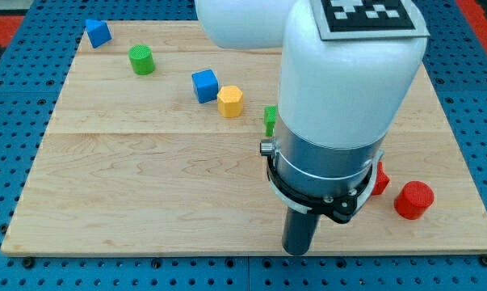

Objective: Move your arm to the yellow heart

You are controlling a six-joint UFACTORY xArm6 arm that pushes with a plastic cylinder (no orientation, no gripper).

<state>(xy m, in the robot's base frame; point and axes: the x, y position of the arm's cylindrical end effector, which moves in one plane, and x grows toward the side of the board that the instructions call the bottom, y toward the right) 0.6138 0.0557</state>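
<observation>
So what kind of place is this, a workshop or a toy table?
Probably a robotics lab bench: a wooden board lies on a blue perforated table, small coloured blocks like the red cylinder are scattered about, and my tip rests on the board.

White arm (348,73), checkered marker (371,16), grey collar, dark rod (300,230).

A robotics lab bench was shown. A pale wooden board (146,186) was laid on a blue perforated mounting plate (17,105), a printed black-and-white marker tag (371,14) was fixed atop the white robot arm (348,89), and small coloured test blocks were scattered about.
</observation>
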